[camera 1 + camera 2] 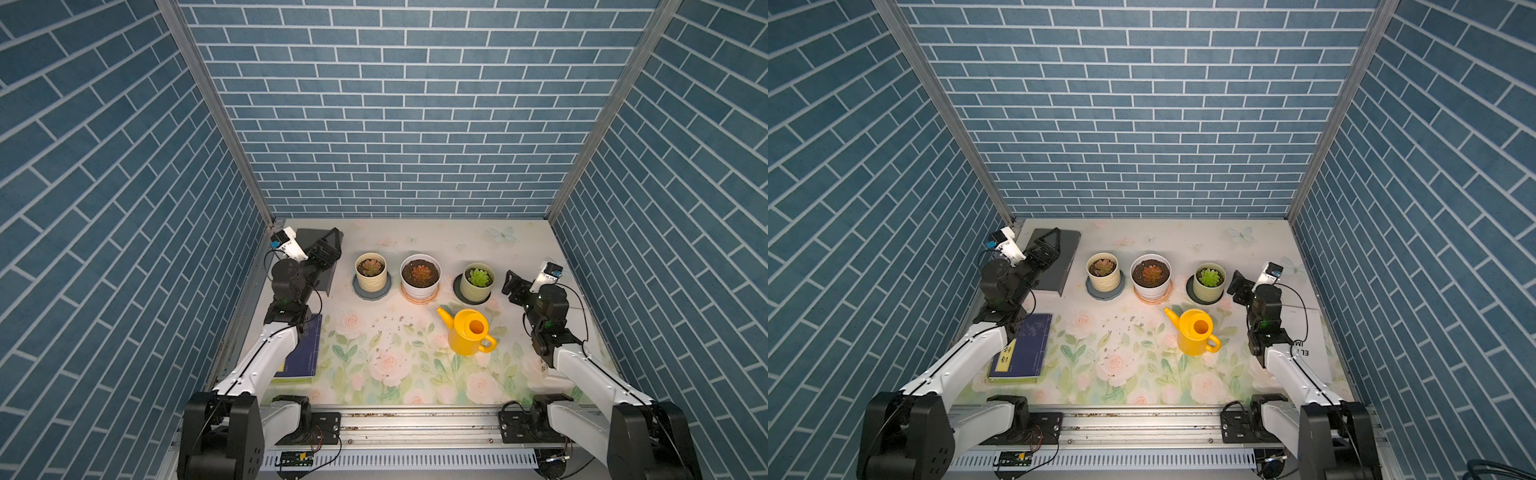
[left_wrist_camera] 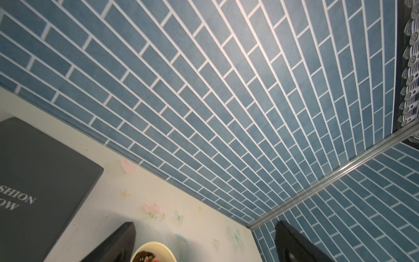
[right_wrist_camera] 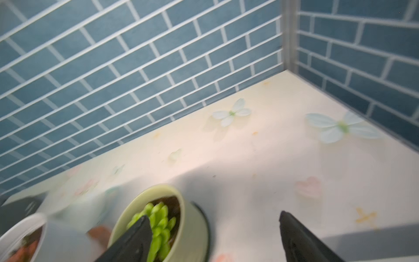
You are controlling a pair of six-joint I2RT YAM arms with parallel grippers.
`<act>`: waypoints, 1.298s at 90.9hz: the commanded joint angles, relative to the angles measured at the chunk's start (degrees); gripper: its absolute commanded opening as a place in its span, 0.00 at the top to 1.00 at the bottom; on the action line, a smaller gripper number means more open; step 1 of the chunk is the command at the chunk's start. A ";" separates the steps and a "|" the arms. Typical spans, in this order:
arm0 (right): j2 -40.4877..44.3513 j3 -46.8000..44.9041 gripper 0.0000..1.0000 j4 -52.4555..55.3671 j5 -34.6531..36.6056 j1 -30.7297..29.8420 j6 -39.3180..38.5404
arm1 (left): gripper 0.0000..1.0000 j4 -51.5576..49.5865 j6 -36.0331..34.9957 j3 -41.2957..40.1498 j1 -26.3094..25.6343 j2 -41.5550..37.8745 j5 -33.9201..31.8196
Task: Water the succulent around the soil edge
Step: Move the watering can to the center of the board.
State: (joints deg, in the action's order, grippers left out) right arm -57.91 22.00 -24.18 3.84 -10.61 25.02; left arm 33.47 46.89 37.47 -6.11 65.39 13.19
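Fetching step: my left fingers [image 2: 118, 245] and, through blur, seemingly my right fingers [image 3: 133, 240] stand apart, empty; the succulent [image 1: 370, 267] sits leftmost among the far pots, so next I must grip the watering can [image 1: 471, 332] by its handle.

The watering can [image 1: 468, 334] stands before and right of the succulent [image 1: 370, 267].

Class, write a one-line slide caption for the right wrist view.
Open right gripper beside the bright green succulent in its pale green pot, on a floral tabletop.
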 commanded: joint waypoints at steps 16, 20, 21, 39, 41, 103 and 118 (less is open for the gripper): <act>10.82 1.79 0.22 20.49 -3.42 -11.03 -1.65 | 0.00 -10.73 -4.26 1.63 -3.17 -3.20 1.30; 12.28 1.72 0.22 23.06 -2.22 -12.32 -1.24 | 0.00 -11.23 -4.42 1.50 -3.35 -3.42 1.32; 12.77 1.82 0.22 23.67 -2.06 -12.63 -1.13 | 0.00 -11.32 -4.43 1.48 -3.41 -3.47 1.40; 16.58 3.99 0.21 33.47 -4.57 -15.51 0.19 | 0.00 -12.18 -4.79 2.04 -4.00 -3.17 2.49; 16.77 4.14 0.21 34.15 -4.90 -15.87 0.42 | 0.00 -12.15 -4.79 2.00 -4.06 -3.12 2.46; 16.44 3.50 0.18 34.62 -3.83 -34.49 10.58 | 0.00 -13.51 -5.24 2.13 -4.96 -3.51 2.46; 15.26 6.39 0.18 38.64 5.08 -39.87 11.29 | 0.00 -15.66 -5.38 2.66 -5.05 -4.47 2.86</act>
State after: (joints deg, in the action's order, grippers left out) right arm -42.65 25.21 12.21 2.11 -48.45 33.89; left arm 20.05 42.68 38.44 -10.81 62.54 15.20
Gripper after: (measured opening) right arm 0.821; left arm 0.998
